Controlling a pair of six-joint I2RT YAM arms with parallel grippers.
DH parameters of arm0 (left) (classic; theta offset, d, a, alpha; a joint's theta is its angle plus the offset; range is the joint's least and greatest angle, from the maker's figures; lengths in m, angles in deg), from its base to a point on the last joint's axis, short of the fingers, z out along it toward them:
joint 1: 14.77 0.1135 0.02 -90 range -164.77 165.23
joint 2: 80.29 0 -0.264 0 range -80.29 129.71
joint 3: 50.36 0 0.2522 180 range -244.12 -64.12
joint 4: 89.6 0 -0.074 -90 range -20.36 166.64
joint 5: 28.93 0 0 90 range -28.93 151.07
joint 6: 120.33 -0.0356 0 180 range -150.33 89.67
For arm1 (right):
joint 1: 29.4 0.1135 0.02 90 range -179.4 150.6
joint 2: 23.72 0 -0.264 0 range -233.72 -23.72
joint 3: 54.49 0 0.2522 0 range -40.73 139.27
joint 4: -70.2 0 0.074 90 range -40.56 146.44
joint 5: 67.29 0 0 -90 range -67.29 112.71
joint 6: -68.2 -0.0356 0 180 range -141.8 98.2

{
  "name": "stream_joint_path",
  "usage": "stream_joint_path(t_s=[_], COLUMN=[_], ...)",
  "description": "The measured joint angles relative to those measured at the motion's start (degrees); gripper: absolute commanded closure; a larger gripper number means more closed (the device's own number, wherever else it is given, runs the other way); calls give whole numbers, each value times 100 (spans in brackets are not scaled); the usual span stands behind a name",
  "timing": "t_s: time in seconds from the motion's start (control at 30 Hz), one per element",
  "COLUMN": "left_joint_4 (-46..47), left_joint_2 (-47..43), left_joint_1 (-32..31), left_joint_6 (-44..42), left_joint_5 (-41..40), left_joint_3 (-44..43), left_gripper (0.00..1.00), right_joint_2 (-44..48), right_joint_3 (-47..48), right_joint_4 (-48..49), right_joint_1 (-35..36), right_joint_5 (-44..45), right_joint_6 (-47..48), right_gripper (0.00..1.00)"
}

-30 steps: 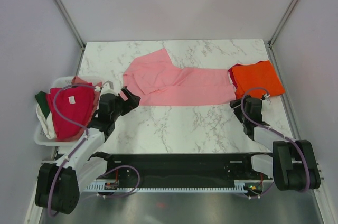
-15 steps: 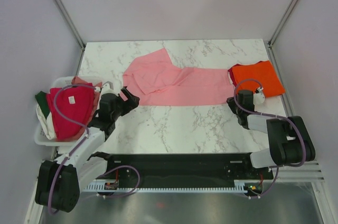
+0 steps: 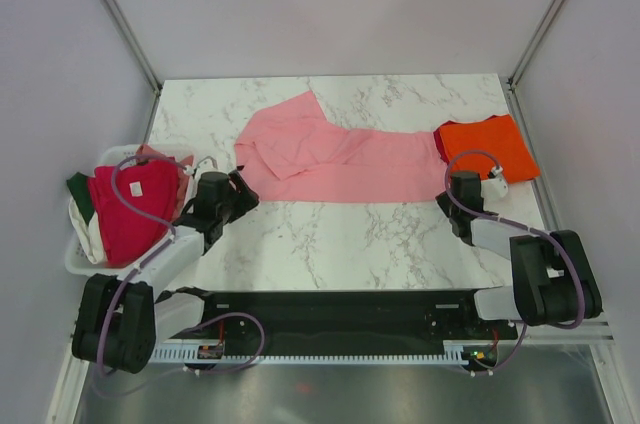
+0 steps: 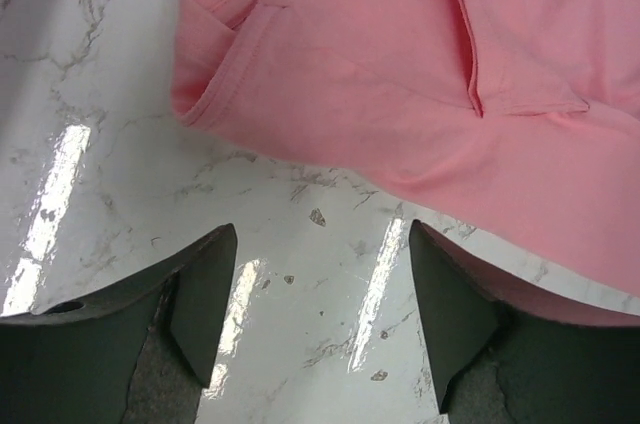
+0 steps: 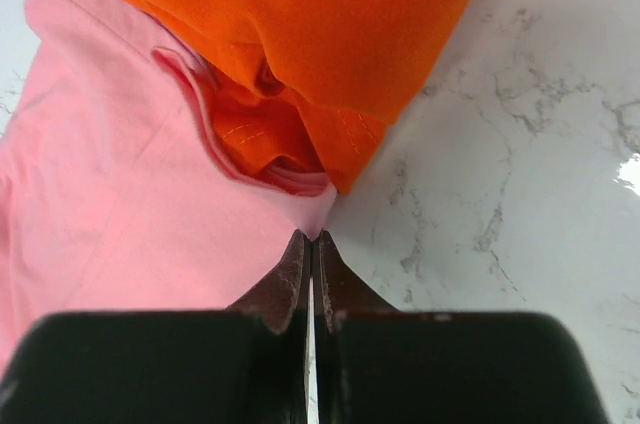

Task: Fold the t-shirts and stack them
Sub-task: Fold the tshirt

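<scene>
A light pink t-shirt [image 3: 330, 154] lies spread across the middle of the marble table. Its right end reaches under a folded bright orange t-shirt [image 3: 488, 147]. My right gripper [image 3: 450, 187] is shut, and in the right wrist view the tips [image 5: 312, 239] pinch the pink shirt's [image 5: 120, 174] near right corner, just below the orange shirt [image 5: 300, 14]. My left gripper [image 3: 240, 194] stands open at the pink shirt's near left end. The left wrist view shows it [image 4: 320, 244] over bare marble, just short of the pink hem [image 4: 400, 64], nothing between its fingers.
A white plastic basket [image 3: 75, 256] stands at the left edge of the table, holding a crimson-red shirt [image 3: 130, 209], a dark green one [image 3: 78, 187] and a cream one [image 3: 85, 229]. Walls enclose the table on three sides.
My right gripper has shut on the pink shirt's corner. My left gripper has come down by the pink hem, its jaws a little narrower.
</scene>
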Motion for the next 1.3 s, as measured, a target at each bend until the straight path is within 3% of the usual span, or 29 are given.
stream_joint_path(t_s=[0.1, 0.63, 0.83, 0.93, 1.0, 1.03, 1.1, 1.3], left_joint_4=[-81, 210, 389, 546, 695, 756, 837, 579], left_joint_2=[157, 1019, 1261, 1561, 1773, 1891, 2079, 2098], left_joint_1=[0, 0, 33, 155, 282, 358, 474, 636], left_joint_6=[37, 1576, 1829, 1976, 2070, 2105, 2144, 2133], left_joint_5=[-114, -1196, -1357, -1351, -1318, -1287, -1246, -981], left_joint_3=[-44, -85, -155, -308, -387, -428, -527, -706], left_gripper=[37, 35, 43, 56, 74, 88, 98, 98], right_joint_2=[37, 111, 109, 109, 109, 111, 111, 216], right_joint_3=[0, -76, -87, -87, -87, -87, -85, 76], right_joint_4=[-109, -55, -33, -33, -33, -37, -57, -428], right_joint_1=[2, 0, 0, 0, 0, 0, 0, 2], right_joint_5=[-15, -186, -227, -260, -262, -264, -262, -264], right_joint_6=[160, 380, 391, 391, 393, 391, 393, 391], right_gripper=[100, 100, 100, 100, 100, 100, 100, 100])
